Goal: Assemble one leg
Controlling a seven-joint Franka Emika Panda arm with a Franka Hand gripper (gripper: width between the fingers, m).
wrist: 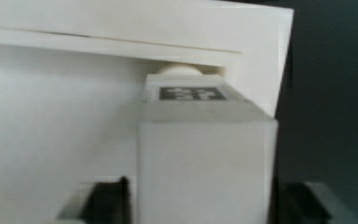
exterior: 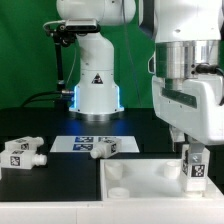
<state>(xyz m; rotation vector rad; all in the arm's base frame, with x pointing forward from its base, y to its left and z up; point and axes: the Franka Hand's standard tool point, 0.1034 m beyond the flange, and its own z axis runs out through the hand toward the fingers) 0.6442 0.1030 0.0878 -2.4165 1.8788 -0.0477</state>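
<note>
My gripper (exterior: 194, 158) is shut on a white leg (exterior: 195, 168) with a square tag and holds it upright over the right near corner of the large flat white panel (exterior: 140, 188). In the wrist view the leg (wrist: 202, 150) sits between my two dark fingers (wrist: 105, 200), and its round peg end (wrist: 181, 72) meets the panel (wrist: 69, 120) near its corner. I cannot tell whether the peg is inside a hole. Three more legs lie on the black table at the exterior view's left, two (exterior: 22, 153) far left and one (exterior: 105, 148) nearer the middle.
The marker board (exterior: 80, 142) lies flat in front of the robot base (exterior: 97, 90), partly under the middle leg. A round hole (exterior: 118, 171) shows near the panel's far left corner. The panel's edge drops to dark table (wrist: 327, 100) beside the held leg.
</note>
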